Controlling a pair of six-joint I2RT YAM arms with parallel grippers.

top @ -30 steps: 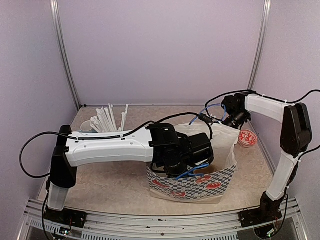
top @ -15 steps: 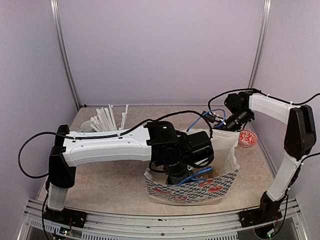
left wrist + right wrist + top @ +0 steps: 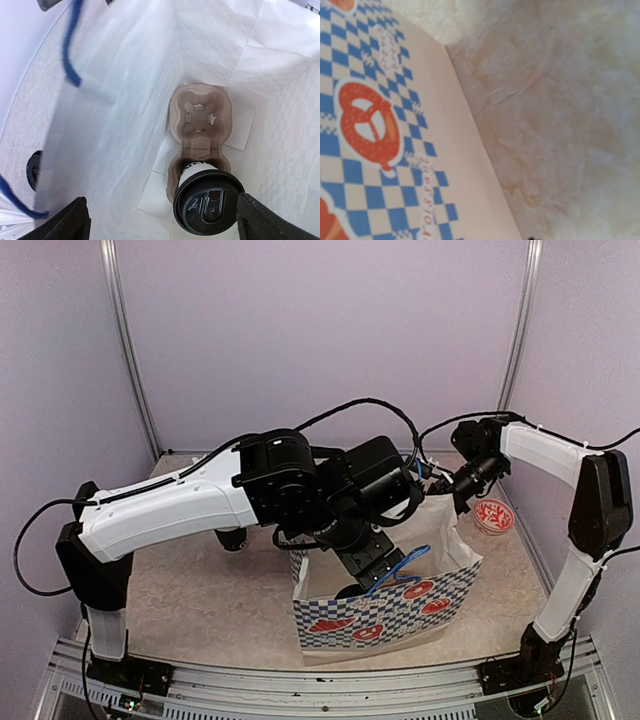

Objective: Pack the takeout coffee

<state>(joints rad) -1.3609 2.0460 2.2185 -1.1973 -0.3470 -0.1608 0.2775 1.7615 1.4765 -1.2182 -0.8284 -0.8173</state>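
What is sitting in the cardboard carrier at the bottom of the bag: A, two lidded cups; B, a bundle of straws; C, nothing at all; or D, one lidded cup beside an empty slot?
D: the left wrist view looks down into the bag and shows the carrier with one black-lidded cup in the slot lower in the picture, while the other slot is bare.

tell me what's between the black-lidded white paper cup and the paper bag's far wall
The empty socket of the brown pulp cup carrier; the left wrist view shows it.
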